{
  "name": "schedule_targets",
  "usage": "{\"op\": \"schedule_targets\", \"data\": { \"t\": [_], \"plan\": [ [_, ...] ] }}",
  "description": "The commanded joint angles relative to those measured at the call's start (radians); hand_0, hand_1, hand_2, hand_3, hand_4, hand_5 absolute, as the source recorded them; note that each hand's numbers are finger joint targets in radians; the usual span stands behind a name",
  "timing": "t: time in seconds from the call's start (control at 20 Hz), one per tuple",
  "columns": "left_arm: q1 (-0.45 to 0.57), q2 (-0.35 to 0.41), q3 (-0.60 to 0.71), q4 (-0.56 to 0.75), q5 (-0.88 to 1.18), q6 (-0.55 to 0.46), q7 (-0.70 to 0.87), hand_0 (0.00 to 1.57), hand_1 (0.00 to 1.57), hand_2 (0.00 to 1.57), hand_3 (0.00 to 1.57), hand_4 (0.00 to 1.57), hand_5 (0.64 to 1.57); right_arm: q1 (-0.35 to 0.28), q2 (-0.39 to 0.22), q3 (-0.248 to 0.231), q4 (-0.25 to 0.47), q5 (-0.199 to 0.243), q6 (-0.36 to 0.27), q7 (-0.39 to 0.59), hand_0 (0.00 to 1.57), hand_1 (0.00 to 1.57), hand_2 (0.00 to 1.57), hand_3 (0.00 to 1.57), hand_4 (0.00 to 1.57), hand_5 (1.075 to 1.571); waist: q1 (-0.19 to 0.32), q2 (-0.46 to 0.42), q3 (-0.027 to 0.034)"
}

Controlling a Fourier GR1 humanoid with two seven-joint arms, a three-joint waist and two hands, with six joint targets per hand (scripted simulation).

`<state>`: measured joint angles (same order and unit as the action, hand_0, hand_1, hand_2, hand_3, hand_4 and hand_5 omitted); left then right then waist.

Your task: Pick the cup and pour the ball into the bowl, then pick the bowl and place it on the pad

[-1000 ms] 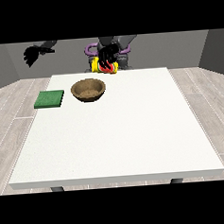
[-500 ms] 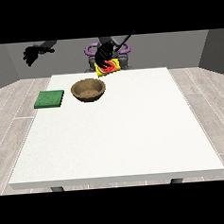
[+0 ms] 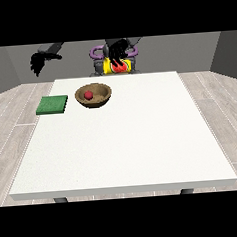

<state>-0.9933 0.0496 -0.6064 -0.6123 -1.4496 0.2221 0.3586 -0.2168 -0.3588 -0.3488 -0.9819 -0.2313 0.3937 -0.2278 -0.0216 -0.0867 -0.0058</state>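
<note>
Ball (image 3: pixel 88 95) in bowl (image 3: pixel 100 97), pad (image 3: pixel 52 104) beside it. Left hand (image 3: pixel 117 51) fingers wrap tipped cup (image 3: pixel 118 66); right hand (image 3: pixel 38 62) fingers hang relaxed.

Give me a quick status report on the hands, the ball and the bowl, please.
Hand at the view's right curled round the yellow cup, held on its side. Other hand raised, holding nothing. Red ball in bowl. Green pad beside the bowl.

The large white table (image 3: pixel 122 140) carries 2 things, both near its far left: a flat green pad (image 3: pixel 52 104) at the left edge and a brown wooden bowl (image 3: pixel 94 96) just beside it, apart from it.
</note>
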Motion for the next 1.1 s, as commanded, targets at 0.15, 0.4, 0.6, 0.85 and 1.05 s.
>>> {"op": "schedule_targets", "data": {
  "t": [0.15,0.4,0.6,0.85,1.05],
  "plan": [
    [0.174,-0.044,0.369,-0.162,0.417,0.238,-0.022,1.02,1.02,1.26,0.94,1.39,1.3,0.038,0.035,-0.01,-0.025,-0.002,-0.053,0.002,0.0,0.0,0.0,0.0,0.25,1.567,0.061,0.014,-0.0078],
    [0.328,-0.049,0.486,-0.314,0.834,0.321,-0.144,0.0,0.0,0.0,0.0,0.0,1.541,-0.039,0.105,0.041,-0.071,0.01,-0.07,-0.016,0.0,0.0,0.0,0.0,0.33,1.568,0.001,0.154,-0.0205],
    [0.432,-0.049,0.5,-0.444,1.118,0.258,-0.373,0.0,0.0,0.0,0.0,0.0,1.56,-0.066,0.145,0.06,-0.093,0.051,-0.16,-0.013,0.0,0.0,0.0,0.0,0.3,1.571,0.034,0.195,-0.0085],
    [0.509,-0.05,0.486,-0.506,1.315,0.103,-0.568,0.0,0.0,0.0,0.0,0.0,1.565,-0.109,0.307,0.102,-0.106,0.102,-0.348,-0.034,0.0,0.0,0.0,0.0,0.29,1.57,0.1,0.23,0.0024],
    [0.591,-0.017,0.542,-0.506,1.335,-0.025,-0.679,0.0,0.0,0.0,0.0,0.0,1.563,-0.085,0.303,0.096,-0.045,0.103,-0.351,-0.066,0.0,0.0,0.0,0.0,0.32,1.569,0.127,0.216,0.0054]
  ]
}}
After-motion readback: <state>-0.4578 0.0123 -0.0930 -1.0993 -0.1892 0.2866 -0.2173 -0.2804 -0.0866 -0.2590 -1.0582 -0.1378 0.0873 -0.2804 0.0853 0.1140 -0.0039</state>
